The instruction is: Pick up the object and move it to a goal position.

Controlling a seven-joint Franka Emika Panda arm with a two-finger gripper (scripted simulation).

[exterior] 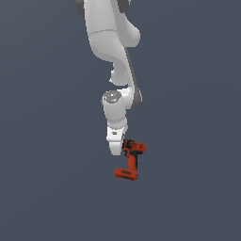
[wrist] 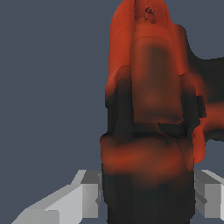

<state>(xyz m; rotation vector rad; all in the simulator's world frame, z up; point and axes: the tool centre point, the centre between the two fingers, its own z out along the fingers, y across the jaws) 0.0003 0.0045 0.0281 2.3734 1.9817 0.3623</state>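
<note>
a: in the exterior view the drill (exterior: 131, 161) hangs at the white hand (exterior: 121, 147), battery base lowest, against plain grey-blue.

b: the wrist view adds the grip: blurred red-orange and black casing fills it, with grey fingers (wrist: 89, 192) pressed on both sides, the hand clenched on the drill.

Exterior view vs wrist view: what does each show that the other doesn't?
Exterior view only: the white arm from upper links to wrist, and the whole drill, with its flat battery base lowest. The fingers are hard to make out there.

Wrist view only: a close look at the two grey fingers, one on either side of the drill's dark part, and its black trim.

Both: the red-orange drill at the gripper, over the plain grey background.
</note>
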